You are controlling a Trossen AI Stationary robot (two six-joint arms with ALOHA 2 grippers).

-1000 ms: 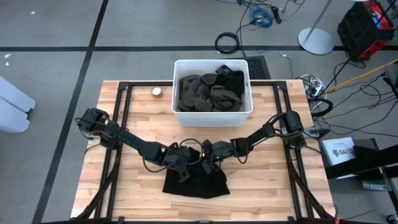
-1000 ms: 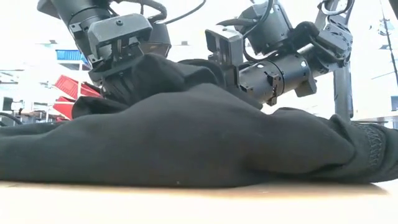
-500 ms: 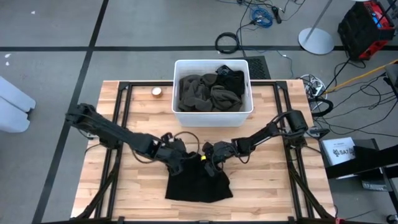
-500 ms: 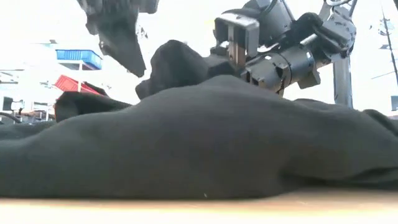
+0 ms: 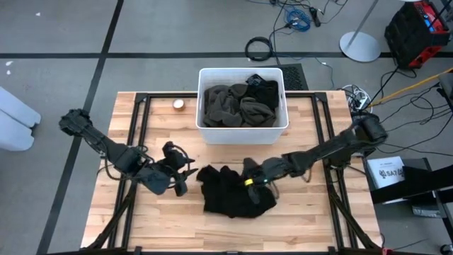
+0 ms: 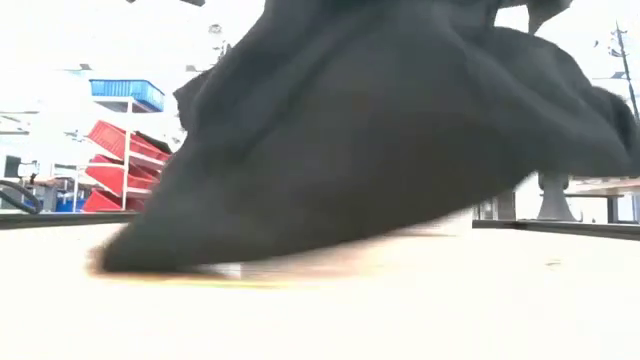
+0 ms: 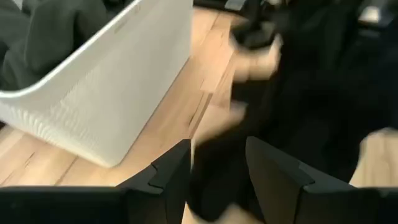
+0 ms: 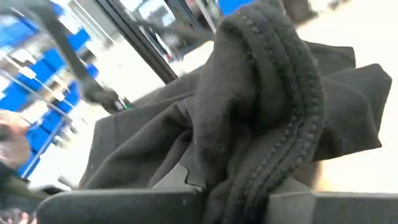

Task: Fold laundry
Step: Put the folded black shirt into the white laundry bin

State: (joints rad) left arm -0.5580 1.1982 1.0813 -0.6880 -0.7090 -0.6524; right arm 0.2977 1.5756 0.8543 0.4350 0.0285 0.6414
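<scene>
Between my two sets of fingers hangs the black garment [image 5: 233, 193], held up over the desk [image 5: 318, 212] in front of the white bin [image 5: 242, 132], where the olive-grey laundry [image 5: 230, 106] waits. It is the biggest thing I handle now, and I judge it soft, limp and light; it sags into folds wherever it is not held up, so it will not keep a shape by itself. My right fingers [image 5: 249, 180] are pinched tight on a thick ribbed hem of it [image 8: 273, 118], which looks like the best hold: the doubled edge is firm and should not slip. My left fingers [image 7: 217, 168] stand spread and hold nothing, just beside the cloth's near edge. They are drawing away from the cloth.
</scene>
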